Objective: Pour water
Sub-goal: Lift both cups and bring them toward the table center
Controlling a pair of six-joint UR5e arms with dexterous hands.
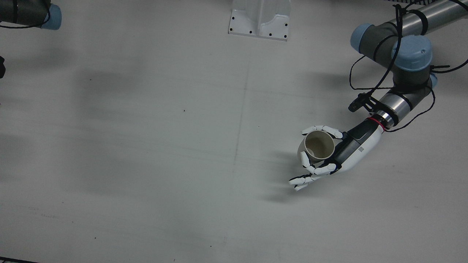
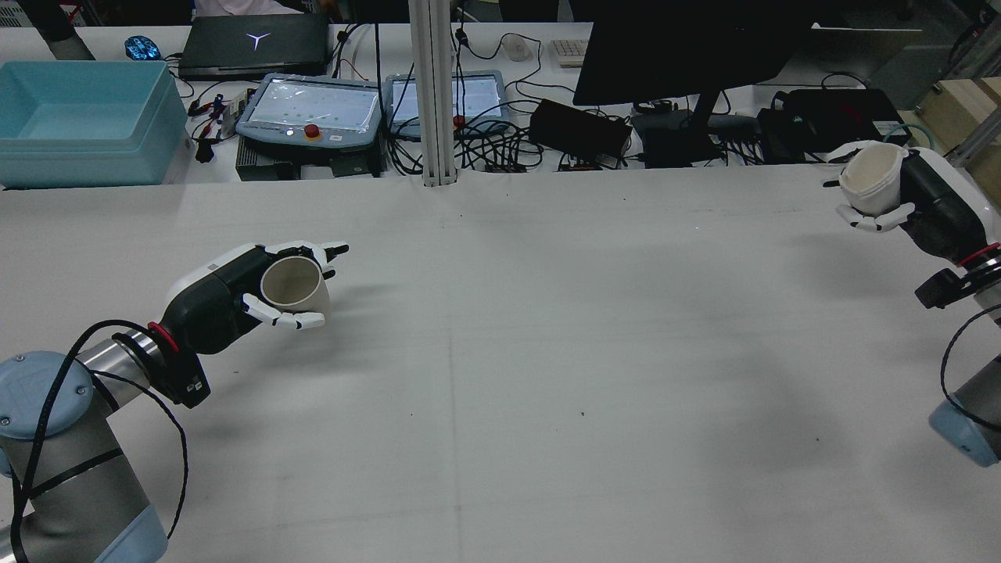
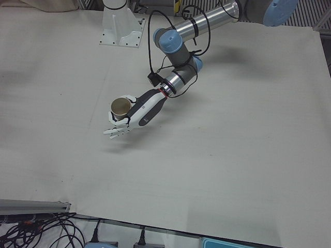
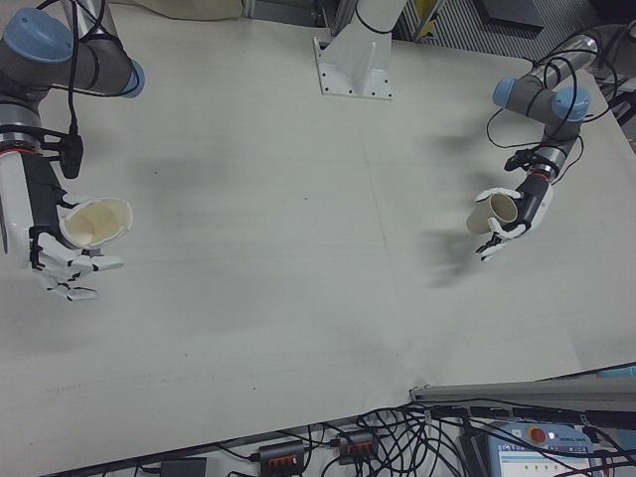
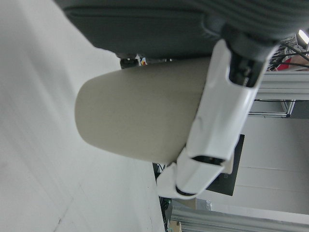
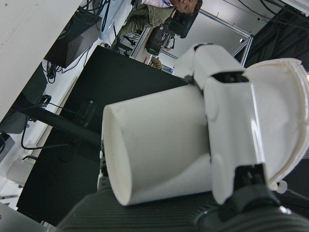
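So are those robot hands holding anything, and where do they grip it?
Yes. The left hand wraps a cup's side wall; the right hand likewise holds another cup.

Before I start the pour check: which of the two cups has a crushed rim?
The white cup in the right robot hand; its rim looks buckled in the right hand view. The cup in the left robot hand keeps a round mouth.

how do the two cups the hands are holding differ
The cup in the left hand, the left cup, looks beige-tan; the right cup, held by the right hand, is paler, nearer cream-white. The left cup sits over the table's inner area; the right cup is out near the table's edge. In the right-front view the right cup tips further sideways. Both are plain, handleless cups held off the table.
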